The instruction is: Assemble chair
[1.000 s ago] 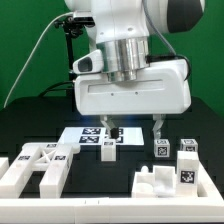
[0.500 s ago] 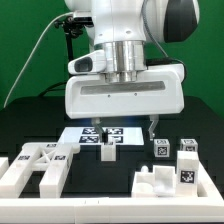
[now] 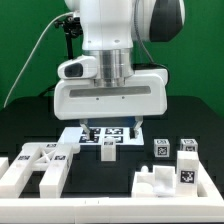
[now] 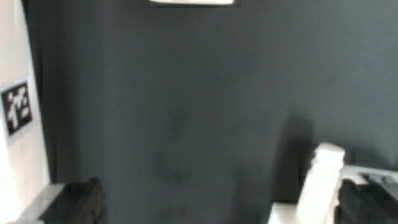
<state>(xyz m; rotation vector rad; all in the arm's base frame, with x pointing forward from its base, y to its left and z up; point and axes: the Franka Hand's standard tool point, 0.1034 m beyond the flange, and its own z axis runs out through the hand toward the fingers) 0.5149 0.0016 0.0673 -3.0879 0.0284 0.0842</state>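
A: Leftward in the exterior view, the claw (image 3: 112,128) has slid since a second ago. Its state?
B: Jaws fully apart, holding and touching nothing. Chair parts (image 3: 40,168) lie below it to either side, with a small post (image 3: 108,149) nearest.
A: Good practice?
B: Probably centre over one part, square the jaws to its flat faces, then descend.

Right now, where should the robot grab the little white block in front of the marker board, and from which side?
Grab the little white block near its top, coming straight down from above. It is short and stands alone on the black table, with free space on the exterior view's left and right, so the jaws could probably close on those two side faces.
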